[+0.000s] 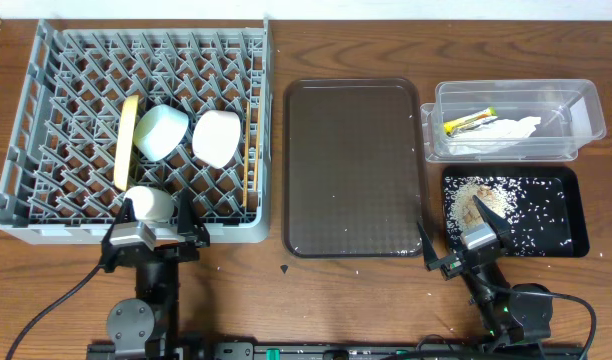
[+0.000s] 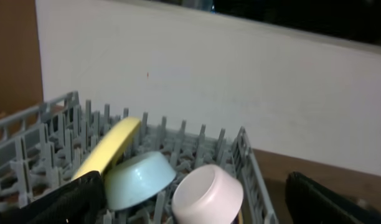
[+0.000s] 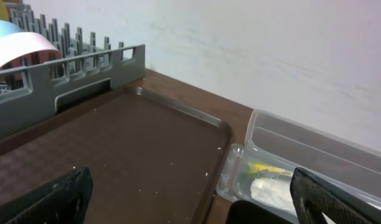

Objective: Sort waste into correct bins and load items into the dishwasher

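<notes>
Plate (image 1: 126, 143), blue bowl (image 1: 159, 132), white bowl (image 1: 218, 137), cup (image 1: 149, 204), chopsticks (image 1: 250, 150) in rack (image 1: 146, 42); tissue (image 1: 506, 130), wrapper (image 1: 469, 122) in tub (image 1: 587, 101); rice (image 1: 516, 205) on black tray (image 1: 576, 236)

You see a wooden table (image 1: 336, 300) | your left: grey dish rack (image 1: 46, 228) sits on it | centre: brown serving tray (image 1: 351, 170) just beside the rack | your right: clear tub (image 1: 576, 110) at the back, black tray (image 1: 571, 190) in front
</notes>
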You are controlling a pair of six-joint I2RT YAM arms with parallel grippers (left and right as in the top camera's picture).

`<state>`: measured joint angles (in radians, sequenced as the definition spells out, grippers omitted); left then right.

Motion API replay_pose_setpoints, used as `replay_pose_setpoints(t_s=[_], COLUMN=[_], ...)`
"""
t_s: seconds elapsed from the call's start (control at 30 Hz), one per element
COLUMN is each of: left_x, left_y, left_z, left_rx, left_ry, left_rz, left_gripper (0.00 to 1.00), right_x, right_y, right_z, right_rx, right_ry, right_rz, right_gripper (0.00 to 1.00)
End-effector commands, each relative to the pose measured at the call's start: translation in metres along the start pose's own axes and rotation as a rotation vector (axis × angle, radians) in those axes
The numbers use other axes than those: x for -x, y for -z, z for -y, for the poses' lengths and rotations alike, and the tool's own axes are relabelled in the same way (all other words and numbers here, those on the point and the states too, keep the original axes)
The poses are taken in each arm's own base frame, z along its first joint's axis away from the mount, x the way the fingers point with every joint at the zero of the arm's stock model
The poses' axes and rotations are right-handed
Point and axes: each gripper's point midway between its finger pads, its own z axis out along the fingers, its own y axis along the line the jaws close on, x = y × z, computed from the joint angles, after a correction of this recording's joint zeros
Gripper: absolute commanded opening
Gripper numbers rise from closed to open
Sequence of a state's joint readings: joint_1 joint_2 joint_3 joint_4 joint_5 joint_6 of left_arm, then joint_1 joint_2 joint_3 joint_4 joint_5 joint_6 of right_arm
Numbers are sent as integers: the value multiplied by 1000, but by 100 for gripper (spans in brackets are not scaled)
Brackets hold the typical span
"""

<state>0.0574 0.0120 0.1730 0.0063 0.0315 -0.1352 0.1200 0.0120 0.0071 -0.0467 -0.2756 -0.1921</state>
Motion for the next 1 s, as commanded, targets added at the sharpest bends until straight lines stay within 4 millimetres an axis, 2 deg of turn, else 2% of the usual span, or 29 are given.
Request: replay_pose_setpoints(t_s=[0.0,0.17,0.4,0.97], left_x=[-23,-65,-96,-105], left_y=[-3,-8,-3,-3], left_z=[-3,-11,-17,-19], left_rx=[-4,8,32,44], left_ry=[12,12,9,7], left_rz=[-33,-98,-228,-268], left_gripper=[93,93,93,93], right_x=[-1,-1,-1,-1], right_y=[0,0,0,0], right_z=[-1,-1,-1,-1], right_rx=[4,4,4,4], right_ry=[-4,-4,-4,-4], right_rz=[0,0,0,-3], right_gripper=[99,99,99,99])
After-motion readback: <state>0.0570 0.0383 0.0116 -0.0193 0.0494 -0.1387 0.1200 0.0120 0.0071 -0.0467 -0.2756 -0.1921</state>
